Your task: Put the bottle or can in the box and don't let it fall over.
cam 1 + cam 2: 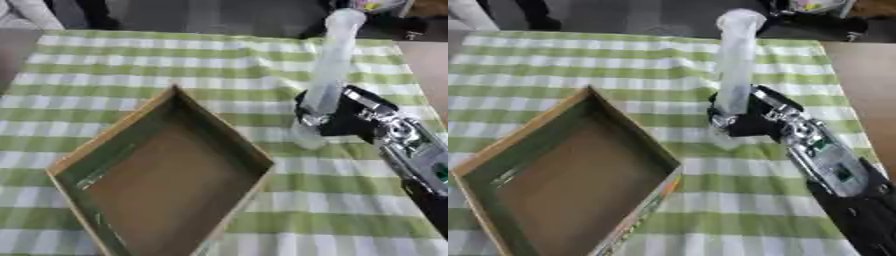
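Note:
A tall, pale translucent bottle [332, 60] stands upright on the green-and-white checked cloth, right of centre. My right hand [337, 116] comes in from the lower right and its fingers are curled round the bottle's lower part; the bottle's base shows just below the hand. An open cardboard box [166, 170] with a brown floor and greenish inner walls lies to the left of the bottle, turned like a diamond, with nothing inside. The box's nearest corner is a short gap away from the hand. My left hand shows in neither view.
The table's checked cloth [131, 60] stretches behind and to the left of the box. Dark objects and some coloured items [815, 7] sit beyond the far edge at the upper right. Bare brown table [868, 75] shows along the right edge.

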